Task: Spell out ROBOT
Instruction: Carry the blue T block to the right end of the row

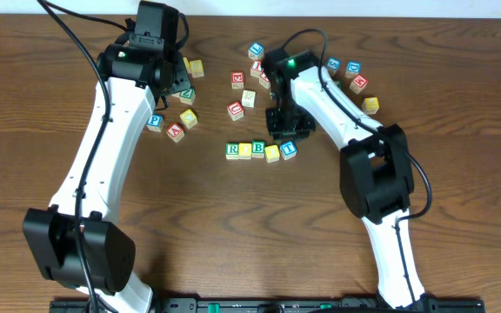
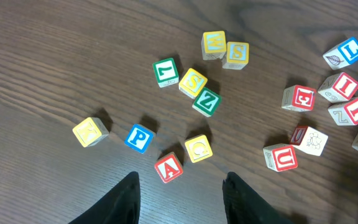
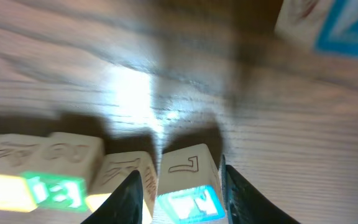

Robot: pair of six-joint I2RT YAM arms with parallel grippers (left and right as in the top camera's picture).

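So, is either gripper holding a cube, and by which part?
Left gripper holds nothing. Right gripper: fingers flank opposite sides of the blue-framed wooden T cube; whether they clamp it cannot be told.

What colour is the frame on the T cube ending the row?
Blue; the T cube shows best in the overhead view.

My table (image 2: 55, 56): dark grained wood, low sheen | cubes (image 3: 188, 165): pale wood, painted faces | my left fingers (image 2: 120, 199): matt black
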